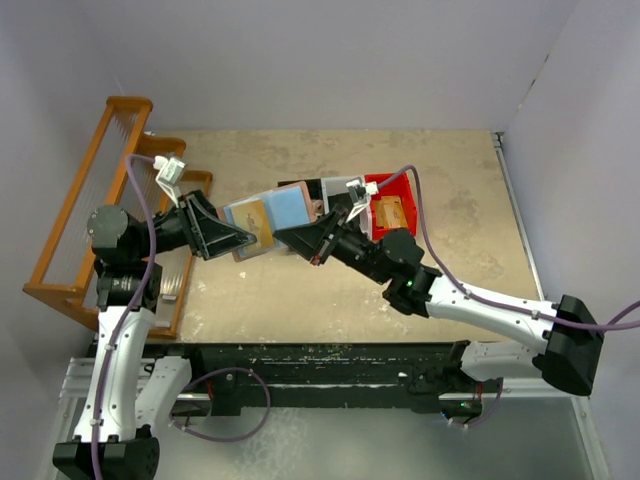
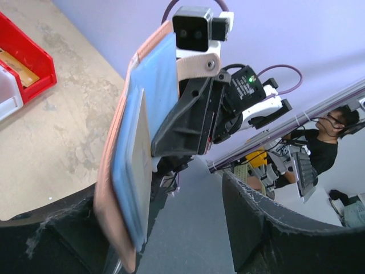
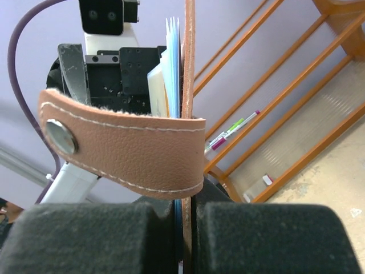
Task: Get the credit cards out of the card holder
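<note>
Seemingly R gripper (image 3: 187,216) pinches card holder (image 1: 285,208) at 4 o'clock — holding it spread open — so L gripper (image 1: 243,240), jaws apart at 8 o'clock, can reach credit cards (image 1: 254,219).

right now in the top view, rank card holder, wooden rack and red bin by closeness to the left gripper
1. card holder, at the left gripper tips
2. wooden rack, just left
3. red bin, far right
</note>
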`<action>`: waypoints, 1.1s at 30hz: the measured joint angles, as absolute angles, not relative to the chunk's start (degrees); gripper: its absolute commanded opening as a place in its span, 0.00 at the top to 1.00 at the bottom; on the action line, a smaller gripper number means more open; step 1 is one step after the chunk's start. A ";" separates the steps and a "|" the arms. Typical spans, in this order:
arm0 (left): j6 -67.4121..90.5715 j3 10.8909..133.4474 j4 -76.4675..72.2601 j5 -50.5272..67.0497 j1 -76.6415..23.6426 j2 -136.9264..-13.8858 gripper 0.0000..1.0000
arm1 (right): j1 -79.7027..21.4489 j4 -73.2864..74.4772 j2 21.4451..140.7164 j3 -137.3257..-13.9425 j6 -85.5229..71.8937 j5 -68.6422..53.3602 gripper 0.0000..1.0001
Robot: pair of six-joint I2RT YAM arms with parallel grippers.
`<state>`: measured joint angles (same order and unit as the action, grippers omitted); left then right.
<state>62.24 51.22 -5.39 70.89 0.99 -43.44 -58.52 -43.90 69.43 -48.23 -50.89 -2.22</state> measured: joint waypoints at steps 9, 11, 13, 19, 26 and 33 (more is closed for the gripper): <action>65.41 50.54 -8.10 70.72 0.99 -44.14 0.42 | -60.51 -46.59 69.63 -48.23 -51.81 2.52 1.00; 65.41 50.22 -8.10 70.70 0.99 -44.01 0.49 | -60.71 -46.83 69.60 -48.23 -52.05 3.14 1.00; 65.45 49.84 -8.03 70.72 0.99 -43.83 0.56 | -60.75 -47.07 69.60 -48.23 -52.18 3.62 1.00; 65.36 49.76 -7.84 70.74 0.99 -43.79 0.71 | -61.12 -47.48 69.73 -48.23 -52.80 3.51 1.00; 57.56 53.69 2.90 71.61 0.99 -46.19 0.90 | -61.06 -46.37 69.73 -48.23 -53.87 2.94 0.72; 38.74 63.55 25.50 65.95 0.99 -49.98 0.98 | -59.33 -35.16 66.85 -48.25 -55.22 -1.45 0.37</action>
<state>38.74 63.55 25.50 65.95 0.99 -49.98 -59.33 -35.16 66.85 -48.25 -55.22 -1.45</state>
